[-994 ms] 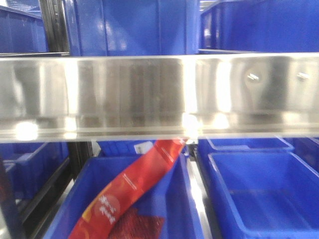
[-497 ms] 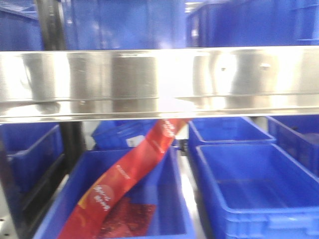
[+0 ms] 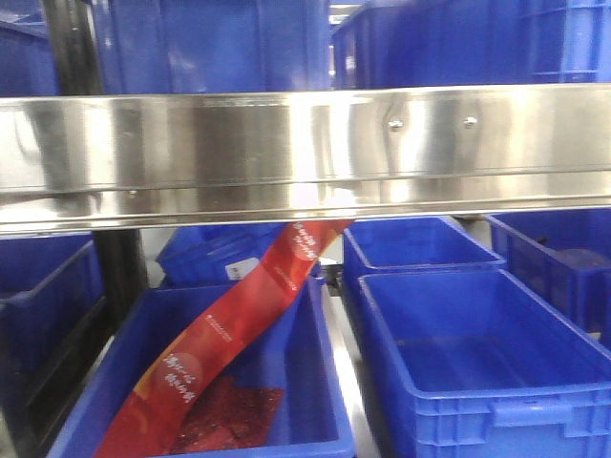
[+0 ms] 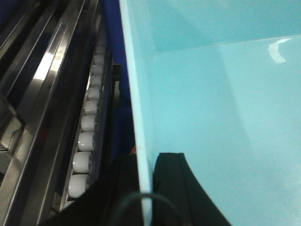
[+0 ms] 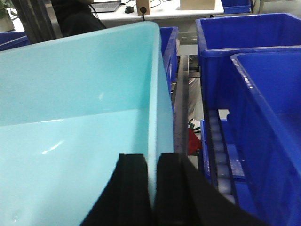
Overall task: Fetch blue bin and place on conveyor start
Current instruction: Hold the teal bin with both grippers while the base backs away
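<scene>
The blue bin, a pale cyan tub with smooth walls, fills the left wrist view (image 4: 216, 94) and the right wrist view (image 5: 70, 117). My left gripper (image 4: 146, 162) is shut on its left wall, one black finger inside and one outside. My right gripper (image 5: 153, 162) is shut on its right wall in the same way. The bin is empty inside. The bin and both grippers are out of the front view. The conveyor start is not in view.
A stainless-steel rack beam (image 3: 305, 153) crosses the front view. Dark blue crates (image 3: 477, 363) stand below and above it; the left one (image 3: 296, 382) holds a red packet (image 3: 239, 334). White rollers (image 4: 87, 127) run left of the bin; dark blue crates (image 5: 254, 61) stand on its right.
The front view has shifted: the steel beam sits higher in frame, and the crates below it have slid left and show more fully.
</scene>
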Robot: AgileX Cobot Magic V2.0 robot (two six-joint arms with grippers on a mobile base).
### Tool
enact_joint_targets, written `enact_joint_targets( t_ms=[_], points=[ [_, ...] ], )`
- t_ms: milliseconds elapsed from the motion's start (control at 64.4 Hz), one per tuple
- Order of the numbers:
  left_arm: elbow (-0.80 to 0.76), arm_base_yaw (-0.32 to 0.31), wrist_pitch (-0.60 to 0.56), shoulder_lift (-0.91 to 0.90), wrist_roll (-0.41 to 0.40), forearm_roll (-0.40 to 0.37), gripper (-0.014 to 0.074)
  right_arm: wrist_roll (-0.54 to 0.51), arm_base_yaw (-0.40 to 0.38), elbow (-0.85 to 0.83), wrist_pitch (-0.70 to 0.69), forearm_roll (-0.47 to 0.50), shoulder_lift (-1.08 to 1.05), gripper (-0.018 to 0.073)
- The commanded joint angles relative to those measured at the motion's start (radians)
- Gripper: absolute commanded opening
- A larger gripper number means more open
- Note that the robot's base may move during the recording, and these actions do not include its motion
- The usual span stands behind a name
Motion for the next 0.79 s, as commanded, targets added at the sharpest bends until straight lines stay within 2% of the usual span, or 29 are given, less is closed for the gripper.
enact_joint_targets(
  t_ms=[0,777],
  points=[
    [-0.002,-0.005,-0.047,0.001,0.006,0.006,-0.0111,-0.01,0.011,-0.007,-0.122,0.006,-0.017,-0.0154],
    [-0.002,-0.005,-0.047,0.001,0.006,0.01,-0.0111,-0.01,0.011,-0.007,-0.122,0.006,-0.017,-0.0154]
  ],
)
